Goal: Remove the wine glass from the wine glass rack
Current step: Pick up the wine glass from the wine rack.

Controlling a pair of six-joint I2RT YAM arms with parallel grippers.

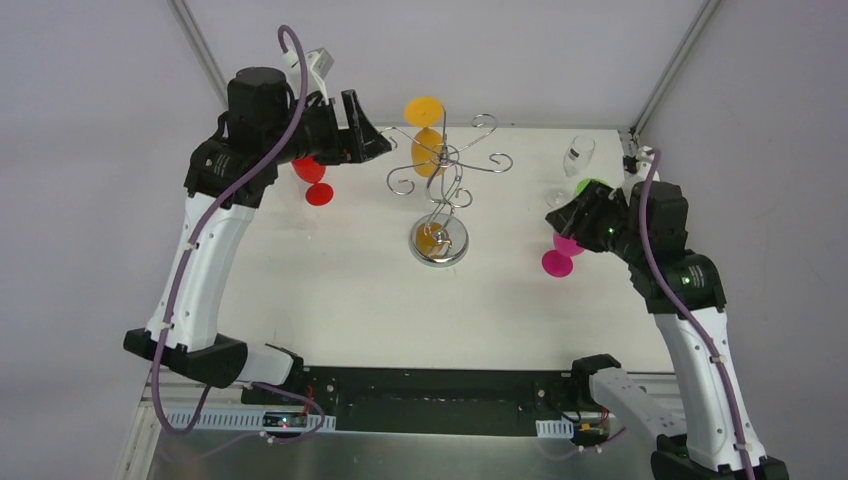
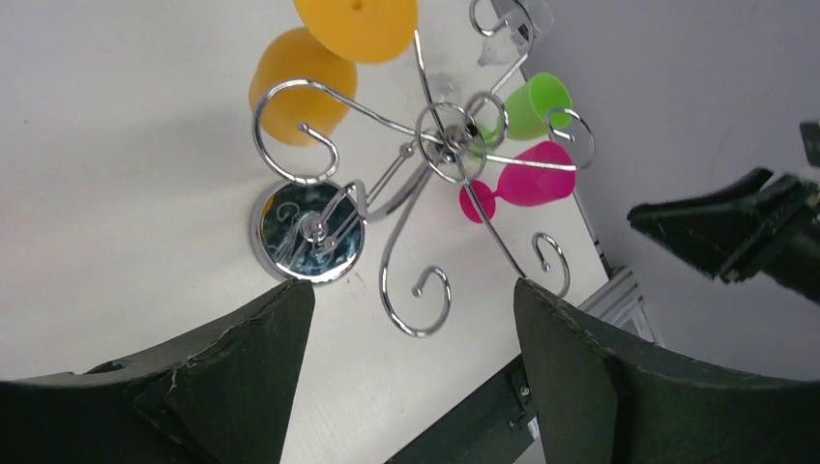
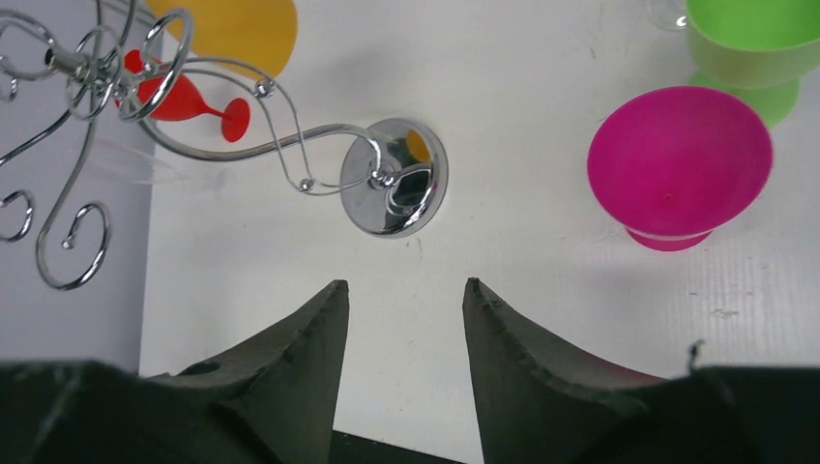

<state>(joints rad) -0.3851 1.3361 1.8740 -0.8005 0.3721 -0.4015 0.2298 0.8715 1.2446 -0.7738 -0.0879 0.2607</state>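
The silver wire wine glass rack point(image 1: 442, 165) stands mid-table on its round chrome base point(image 1: 438, 244). An orange wine glass point(image 1: 426, 130) hangs upside down from a far arm of the rack, foot uppermost. My left gripper point(image 1: 372, 135) hovers high at the rack's left, open and empty, level with the curled arms. In the left wrist view the rack point(image 2: 445, 145) and orange glass point(image 2: 319, 68) lie ahead of the open gripper point(image 2: 414, 290). My right gripper point(image 1: 560, 215) is open over the right side; its wrist view shows the gripper point(image 3: 404, 285) empty, pointing at the base point(image 3: 396, 188).
A red glass point(image 1: 312, 180) stands on the table behind the left gripper. A pink glass point(image 1: 560, 252), a green glass point(image 1: 590, 186) and a clear glass point(image 1: 578, 155) stand at the right, close by the right gripper. The white table's back corner posts rise behind.
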